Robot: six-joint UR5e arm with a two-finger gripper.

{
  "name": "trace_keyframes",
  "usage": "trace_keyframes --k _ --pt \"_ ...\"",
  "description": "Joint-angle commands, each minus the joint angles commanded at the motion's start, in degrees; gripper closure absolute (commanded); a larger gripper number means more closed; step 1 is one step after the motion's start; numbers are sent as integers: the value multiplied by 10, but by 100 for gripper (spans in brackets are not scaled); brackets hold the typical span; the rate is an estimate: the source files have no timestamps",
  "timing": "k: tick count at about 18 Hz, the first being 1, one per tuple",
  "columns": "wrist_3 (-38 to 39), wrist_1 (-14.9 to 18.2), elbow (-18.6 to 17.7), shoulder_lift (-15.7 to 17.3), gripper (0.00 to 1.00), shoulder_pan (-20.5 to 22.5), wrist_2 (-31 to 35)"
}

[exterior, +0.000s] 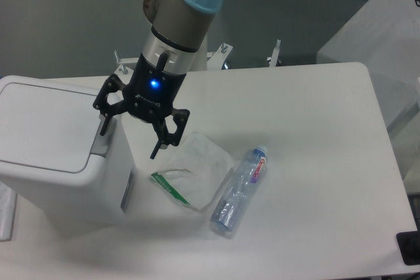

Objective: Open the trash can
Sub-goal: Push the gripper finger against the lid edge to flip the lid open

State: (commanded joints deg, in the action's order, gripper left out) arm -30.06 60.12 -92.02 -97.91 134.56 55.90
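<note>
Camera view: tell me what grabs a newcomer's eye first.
The big white trash can fills the left edge of the table, lid shut. Right beside it hangs the gripper, open, blue light glowing, one finger at the can's grey tab. To its right lie a clear plastic bag and a plastic water bottle.
</note>
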Motion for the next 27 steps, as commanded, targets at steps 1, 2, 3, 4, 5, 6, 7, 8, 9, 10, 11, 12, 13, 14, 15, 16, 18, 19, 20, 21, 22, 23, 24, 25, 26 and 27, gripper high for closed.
trace_keyframes --k 1,2,3,4,5,6,7,8,9,10,11,12,13,14,15,16,18,19,20,21,22,23,24,25,26,27 --pt "0 0 -2 -1 0 0 0" --pt "0 0 -2 -1 0 0 1" --pt "0 0 -2 -3 0 0 1" --pt "-1 0 -2 -4 0 0 1" --pt "0 -1 -2 -5 0 0 1" --pt "-1 -1 -2 -6 0 0 2" --pt "-1 -1 -3 -6 0 0 3" --pt "-1 -2 -3 -6 0 0 3" --pt "-1 -1 -2 -7 0 0 3" --pt "-1 -1 -1 -7 0 0 3" --pt "-1 -2 -1 -8 0 0 3" --pt "-1 -2 -1 -8 0 0 3" --pt "-1 -2 -1 -10 0 0 3" --pt "-1 -6 -2 -10 0 0 3" --pt "-1 -10 -2 -11 0 0 3" --pt "-1 -10 -2 -11 0 0 3" --pt "-1 -10 -3 -11 0 0 3" --pt "-1 -10 -3 -11 0 0 3" --pt "-1 -10 -3 -11 0 0 3" --pt "-1 -10 -3 -11 0 0 3" --pt "-1 -10 -3 -11 0 0 3" --pt "0 -10 -2 -11 0 0 3" --pt "0 -9 -3 -11 0 0 3" --pt "-1 -10 -3 -11 0 0 3" --pt "0 -10 -3 -11 0 0 3" --pt "0 -9 -3 -11 0 0 3"
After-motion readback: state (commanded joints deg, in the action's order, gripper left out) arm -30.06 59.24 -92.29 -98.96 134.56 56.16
